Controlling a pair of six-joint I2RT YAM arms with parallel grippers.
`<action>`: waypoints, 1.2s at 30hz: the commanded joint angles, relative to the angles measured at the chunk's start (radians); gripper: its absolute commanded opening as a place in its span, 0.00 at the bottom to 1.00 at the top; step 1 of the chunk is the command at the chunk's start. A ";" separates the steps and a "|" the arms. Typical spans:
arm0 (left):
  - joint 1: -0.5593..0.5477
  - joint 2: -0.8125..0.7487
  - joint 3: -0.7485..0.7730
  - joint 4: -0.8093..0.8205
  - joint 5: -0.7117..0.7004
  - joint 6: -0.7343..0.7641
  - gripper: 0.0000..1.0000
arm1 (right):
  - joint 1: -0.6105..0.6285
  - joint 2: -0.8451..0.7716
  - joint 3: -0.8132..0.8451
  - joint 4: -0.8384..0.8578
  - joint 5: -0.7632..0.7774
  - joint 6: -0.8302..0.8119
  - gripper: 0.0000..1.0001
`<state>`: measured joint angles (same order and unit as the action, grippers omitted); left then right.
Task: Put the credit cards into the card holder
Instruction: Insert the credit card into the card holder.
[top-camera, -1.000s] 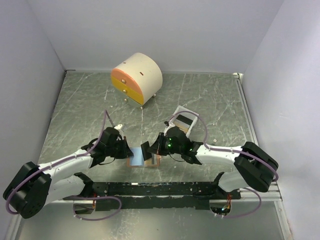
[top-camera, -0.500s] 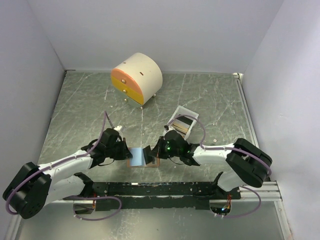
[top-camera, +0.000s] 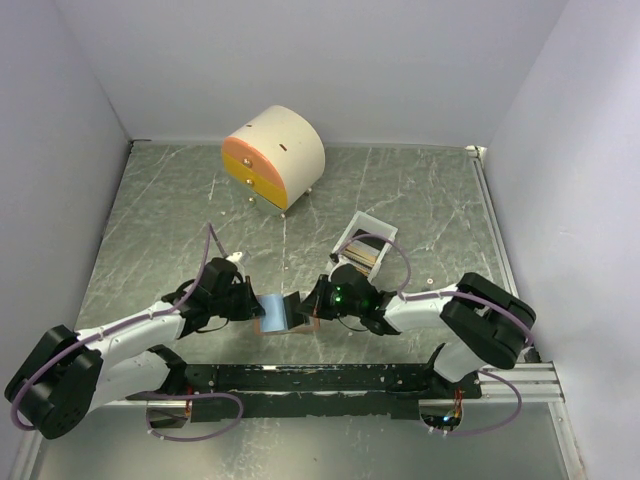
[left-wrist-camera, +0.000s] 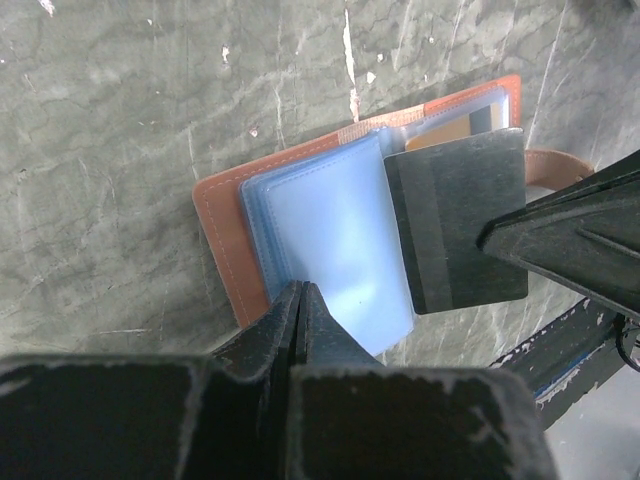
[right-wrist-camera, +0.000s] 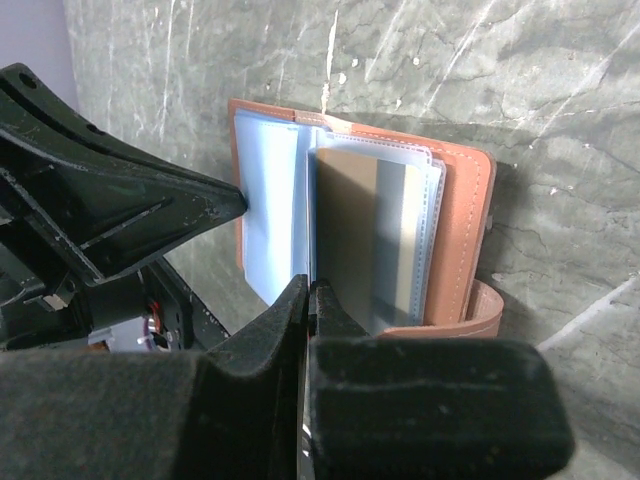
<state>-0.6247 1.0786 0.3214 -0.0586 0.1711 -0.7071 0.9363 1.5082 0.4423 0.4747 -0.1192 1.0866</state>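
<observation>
The card holder (left-wrist-camera: 225, 230) lies open on the table, salmon-brown with light blue plastic sleeves (left-wrist-camera: 330, 225). In the top view it sits (top-camera: 281, 319) between both arms. My left gripper (left-wrist-camera: 300, 288) is shut on the near edge of the blue sleeves and holds them lifted to the left. My right gripper (right-wrist-camera: 308, 285) is shut on a black credit card (left-wrist-camera: 455, 225), which hovers over the holder's right half and appears edge-on in the right wrist view. A gold credit card (right-wrist-camera: 350, 230) sits inside a clear sleeve of the holder (right-wrist-camera: 465, 230). Both grippers (top-camera: 255, 305) (top-camera: 303, 300) nearly meet over it.
A small white tray (top-camera: 362, 245) holding more cards stands just behind my right wrist. A round cream cabinet (top-camera: 272, 157) with orange-yellow drawers is at the back. The black rail (top-camera: 300, 378) of the arm bases runs close below the holder.
The right arm has come down, uncovering more of the white tray. The blue sleeves stand slightly more raised. The left arm has hardly moved.
</observation>
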 joint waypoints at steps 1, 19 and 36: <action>0.002 -0.003 -0.031 -0.012 -0.022 -0.002 0.07 | 0.005 0.017 -0.027 0.061 -0.024 0.002 0.00; 0.002 -0.007 -0.022 -0.028 -0.024 -0.002 0.08 | 0.006 0.064 -0.065 0.199 -0.051 0.022 0.00; 0.002 -0.002 -0.027 -0.027 -0.023 0.004 0.09 | 0.000 0.086 -0.042 0.185 -0.046 0.023 0.00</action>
<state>-0.6243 1.0676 0.3111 -0.0525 0.1650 -0.7116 0.9360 1.5700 0.3943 0.6460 -0.1669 1.1053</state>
